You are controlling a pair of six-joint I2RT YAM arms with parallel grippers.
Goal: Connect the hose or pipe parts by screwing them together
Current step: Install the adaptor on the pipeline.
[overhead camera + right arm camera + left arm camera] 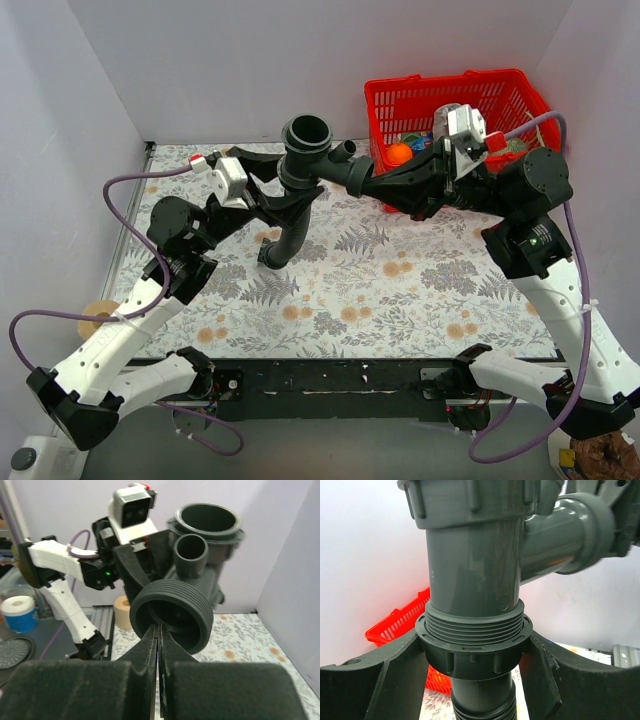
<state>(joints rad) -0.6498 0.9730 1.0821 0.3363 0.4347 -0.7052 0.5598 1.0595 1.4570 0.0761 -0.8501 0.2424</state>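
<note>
Over the floral-patterned counter, the long black ribbed flexible hose hangs down, its ridged collar clamped in the left tool. The short dark grey plastic T-shaped fitting stands upright above that collar, long axis vertical, threads partly exposed. Its side branch points straight at the right tool, which is closed, tips against the branch rim.

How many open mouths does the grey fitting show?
3: the wide top mouth, the small spout beside it, the ribbed-collar mouth by the right jaws. The bottom mouth, in the hose nut, is hidden.
</note>
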